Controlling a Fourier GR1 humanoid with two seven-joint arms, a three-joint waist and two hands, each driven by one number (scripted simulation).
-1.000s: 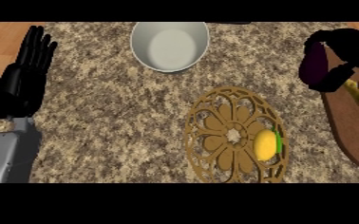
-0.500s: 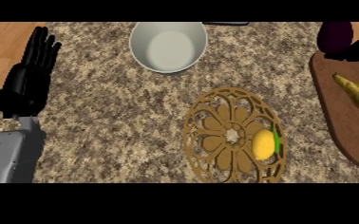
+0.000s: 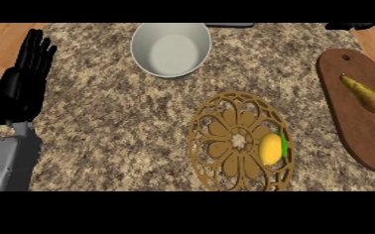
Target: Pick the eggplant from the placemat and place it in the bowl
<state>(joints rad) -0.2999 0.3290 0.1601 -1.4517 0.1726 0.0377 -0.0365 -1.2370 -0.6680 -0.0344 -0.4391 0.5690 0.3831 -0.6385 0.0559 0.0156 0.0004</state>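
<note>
head view: my left hand (image 3: 26, 82) rests at the left edge of the speckled stone desk (image 3: 110, 109), black fingers straight and pointing up, holding nothing; i judge it is parked there to leave the middle free. only a bit of my right hand shows at the top right edge, so i cannot say how its fingers stand.

the round brown openwork placemat (image 3: 230, 141) lies toward the lower right of the desk. on its right side sits a small oval yellow fruit with a green edge (image 3: 272, 148). i see no purple eggplant on the mat, nor anywhere else here. so i cannot say where the task's thing is; it is simply out of sight.

the white round bowl (image 3: 170, 48) stands at the top of the desk, well apart from the placemat, and looks empty; its wide open mouth should make it an easy target to lower something into.

at the right edge lies a dark brown wooden cutting board (image 3: 344, 109) with a yellowish tapered piece (image 3: 360, 91) on it, well away from the bowl.
</note>
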